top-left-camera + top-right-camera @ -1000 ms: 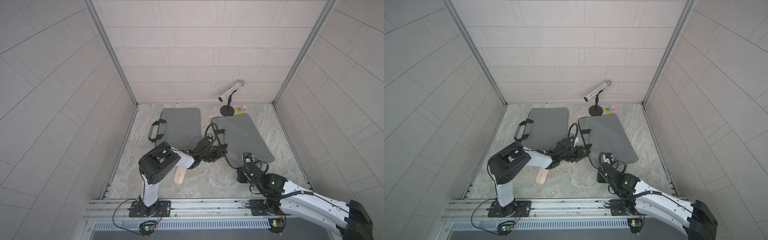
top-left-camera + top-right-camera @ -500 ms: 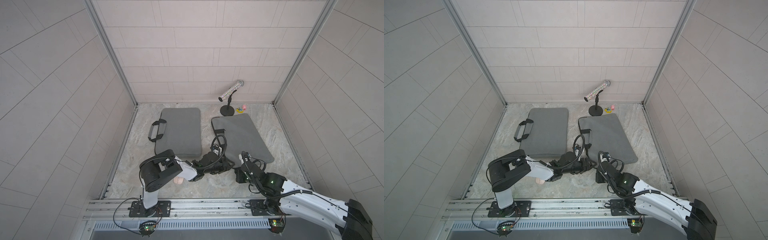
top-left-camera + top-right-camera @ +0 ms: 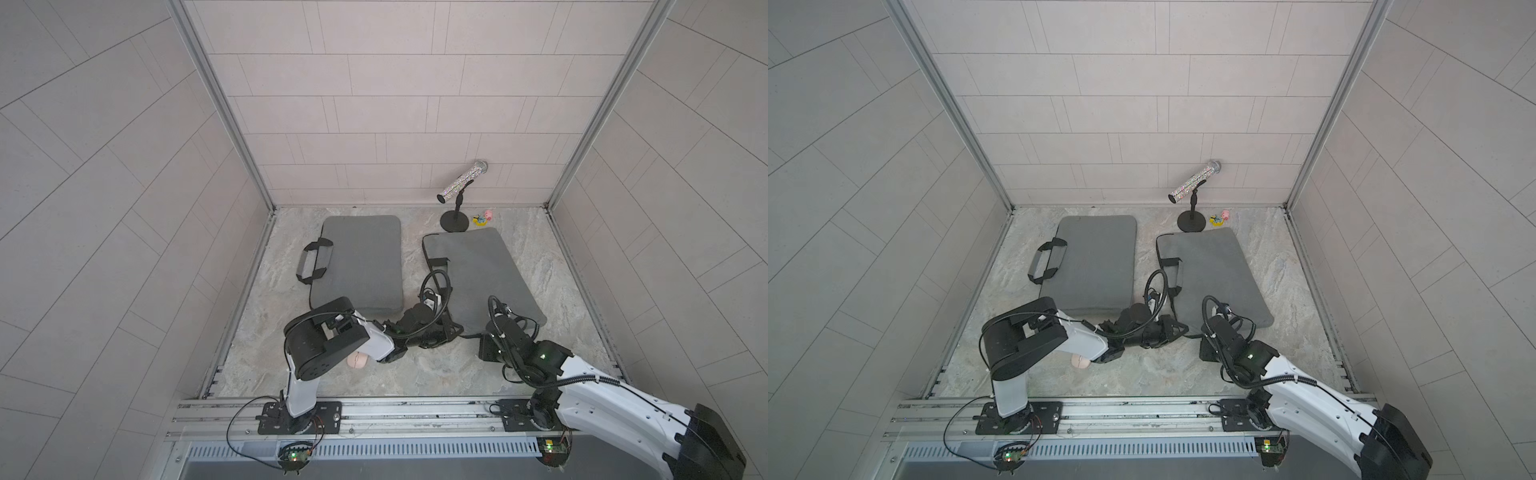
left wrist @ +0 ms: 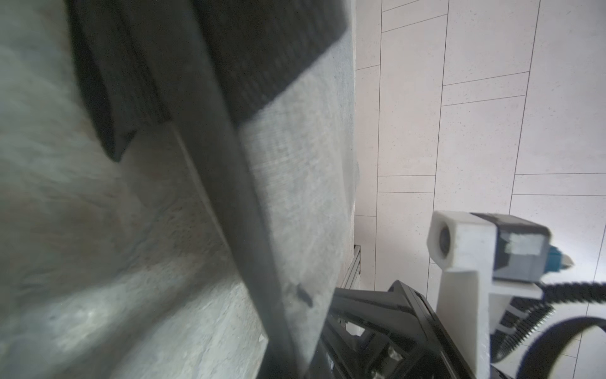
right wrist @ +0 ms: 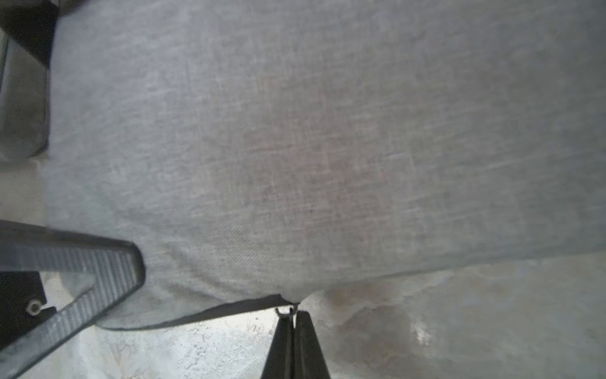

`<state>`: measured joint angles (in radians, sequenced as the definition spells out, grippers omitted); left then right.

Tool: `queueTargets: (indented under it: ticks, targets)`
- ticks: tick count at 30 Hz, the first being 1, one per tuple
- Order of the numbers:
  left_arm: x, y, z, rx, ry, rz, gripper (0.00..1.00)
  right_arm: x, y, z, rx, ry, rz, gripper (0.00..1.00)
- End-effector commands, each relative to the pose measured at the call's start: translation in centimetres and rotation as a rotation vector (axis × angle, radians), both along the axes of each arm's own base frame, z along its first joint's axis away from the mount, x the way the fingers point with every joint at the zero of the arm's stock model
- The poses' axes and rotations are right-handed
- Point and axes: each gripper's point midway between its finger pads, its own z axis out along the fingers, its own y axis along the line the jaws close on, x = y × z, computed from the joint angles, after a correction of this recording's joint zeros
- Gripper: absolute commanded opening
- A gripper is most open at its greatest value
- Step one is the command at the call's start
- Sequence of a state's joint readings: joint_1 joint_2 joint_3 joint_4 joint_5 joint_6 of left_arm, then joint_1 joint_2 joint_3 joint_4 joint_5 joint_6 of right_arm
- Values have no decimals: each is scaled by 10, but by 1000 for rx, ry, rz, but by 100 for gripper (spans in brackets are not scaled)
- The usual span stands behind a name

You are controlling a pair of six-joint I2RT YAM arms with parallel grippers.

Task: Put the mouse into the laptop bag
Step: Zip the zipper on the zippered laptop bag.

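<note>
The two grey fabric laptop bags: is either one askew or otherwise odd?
The grey fabric bag beside the black microphone stand lies skewed, its near end turned away from the other grey bag, which lies straight. No damage shows.

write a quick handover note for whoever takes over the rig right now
Left gripper: shut at the near edge of the right-hand bag; whether it pinches fabric is unclear.
Right gripper: shut on the zip pull at that bag's near edge.
Mouse: on the table, partly hidden by the left arm, not held.
Second bag: flat, further left.
Done: zip pull grasped.
Left: open the bag, pick up the mouse, put it in.
</note>
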<state>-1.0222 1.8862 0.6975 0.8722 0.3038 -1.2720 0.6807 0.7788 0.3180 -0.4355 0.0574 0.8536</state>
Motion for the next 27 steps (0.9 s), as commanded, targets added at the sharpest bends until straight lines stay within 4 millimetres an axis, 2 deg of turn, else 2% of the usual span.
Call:
queueTargets:
  ticks: [1,6,10,13,17,22,27]
  targets:
    - [9,9,22,-48,-50,36,0,-6,-39,-5,-107,2,-127,0]
    - [16,0,22,-50,-41,11,0,-14,-33,11,0,-45,-107,0]
    - [35,-5,17,-25,-29,12,0,-24,-30,11,57,-49,-105,0]
    - [49,-7,10,-2,-15,11,0,-27,-20,10,96,-56,-83,0]
    - [64,-17,5,23,-7,-10,0,-24,-6,12,88,-75,-52,0]
    - [72,-26,-3,72,-4,-30,0,-17,17,21,49,-101,-7,0]
    - [74,-27,-12,92,-1,-35,0,-3,7,23,-35,-146,-65,0]
